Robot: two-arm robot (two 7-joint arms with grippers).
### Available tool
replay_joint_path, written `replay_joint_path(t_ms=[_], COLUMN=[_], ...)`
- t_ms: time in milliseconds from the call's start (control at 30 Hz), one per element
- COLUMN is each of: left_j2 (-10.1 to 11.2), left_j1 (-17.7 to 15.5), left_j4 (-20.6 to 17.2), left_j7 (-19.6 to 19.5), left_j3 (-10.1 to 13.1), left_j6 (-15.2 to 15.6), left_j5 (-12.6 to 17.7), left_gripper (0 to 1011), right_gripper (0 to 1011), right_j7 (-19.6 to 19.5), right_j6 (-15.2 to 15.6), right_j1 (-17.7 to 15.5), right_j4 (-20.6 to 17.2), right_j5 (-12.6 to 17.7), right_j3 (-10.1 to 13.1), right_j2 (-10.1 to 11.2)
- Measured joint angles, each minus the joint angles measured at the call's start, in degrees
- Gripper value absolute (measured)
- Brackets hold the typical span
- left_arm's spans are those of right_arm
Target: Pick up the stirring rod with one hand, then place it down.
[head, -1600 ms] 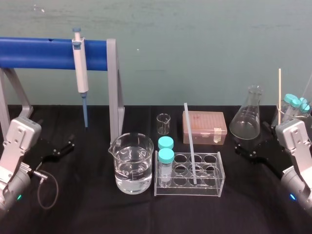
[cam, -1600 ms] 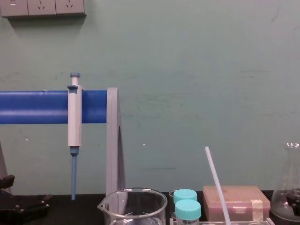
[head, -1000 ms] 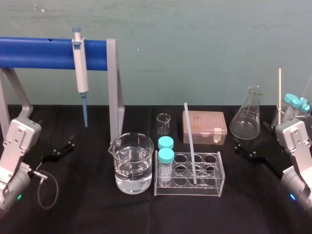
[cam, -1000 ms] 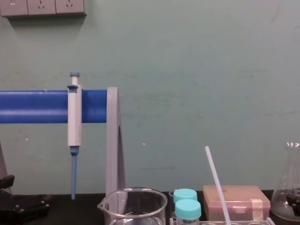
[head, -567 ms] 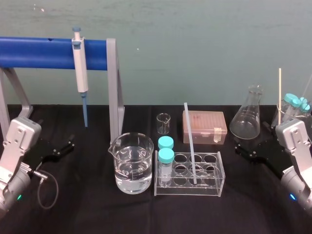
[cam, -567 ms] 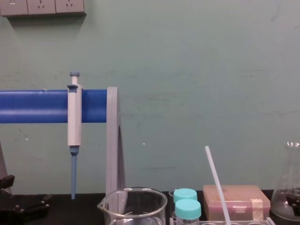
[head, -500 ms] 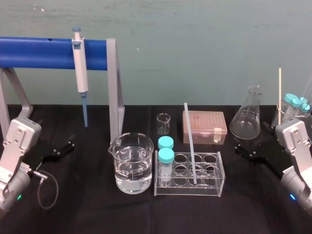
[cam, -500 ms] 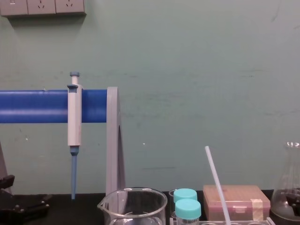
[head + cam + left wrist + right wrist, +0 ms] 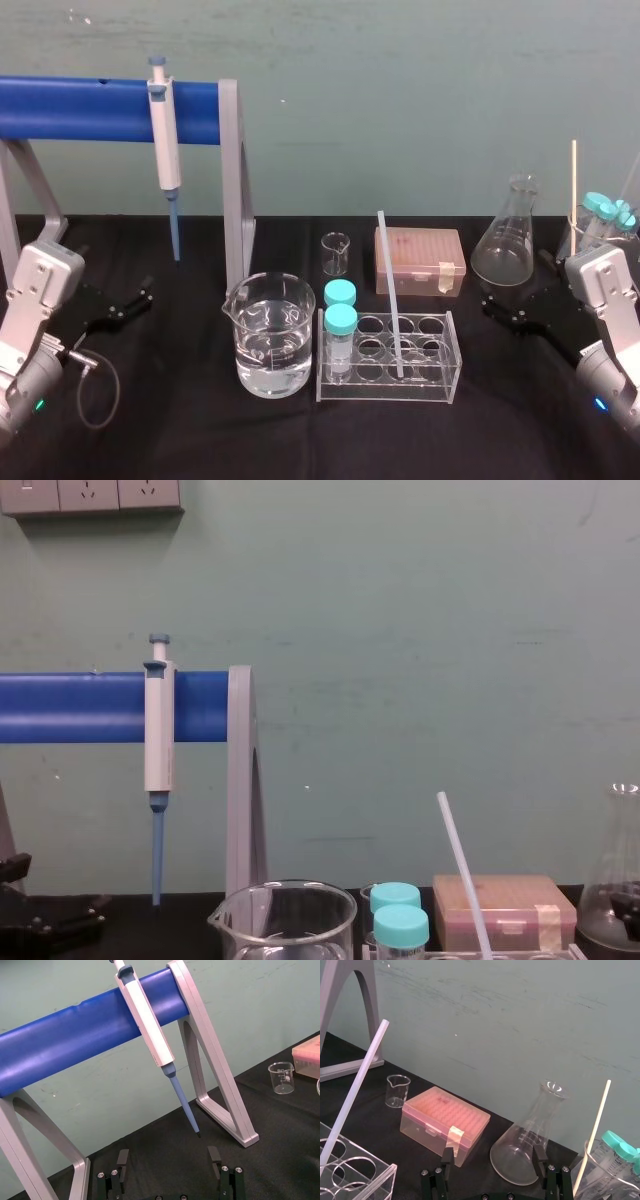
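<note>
**While Nothing Is Yet Grasped: Pick-Up Pending**

Because the long, translucent white stirring rod [image 9: 390, 295] leans in a hole of the clear acrylic tube rack [image 9: 385, 392], its upper length stands free for grasping. The black two-fingered left gripper [image 9: 140, 298] and right gripper [image 9: 497, 312] rest low over the black table [image 9: 200, 430], well apart from it, fingers spread and holding nothing.
</note>
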Motion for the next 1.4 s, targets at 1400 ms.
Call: replay_joint_path(t_ms=[1400], left_j2=[0.0], left_j1=[0.0], left_j4=[0.0], left_j7=[0.0], left_j3=[0.0], left_j6=[0.0], left_j5=[0.0], left_gripper=[1000], right_gripper=[1000], right_j7=[25.4], right_j6=[20.0], right_j1=[11.9], right_j4=[1.9], right_j5=[24.1], right_j3=[1.0], right_j2=[-8.5])
